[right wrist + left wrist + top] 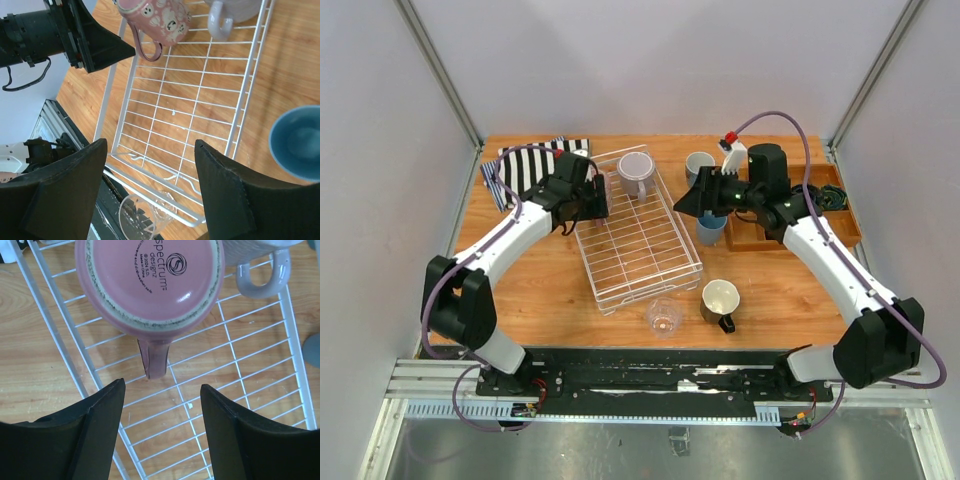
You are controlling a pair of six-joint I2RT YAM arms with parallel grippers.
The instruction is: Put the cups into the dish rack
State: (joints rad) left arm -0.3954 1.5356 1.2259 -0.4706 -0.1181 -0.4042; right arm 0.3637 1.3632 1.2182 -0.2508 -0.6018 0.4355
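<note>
A black-and-white striped cloth (pixel 515 170) lies rumpled at the far left corner of the wooden bench (pixel 790 290). A brown wooden compartment tray (pixel 840 222) sits at the far right edge, its small contents unclear

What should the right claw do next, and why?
Probably slide the right claw sideways over the light blue tumbler. The claw is open and empty, and the tumbler stands upright outside the dish rack, beside its fingers rather than between them.

Glossy pink mug (pixel 150 280), rough at its base ring; smooth white wire rack (pixel 227 337); wood-grain table (pixel 30 370).
</note>
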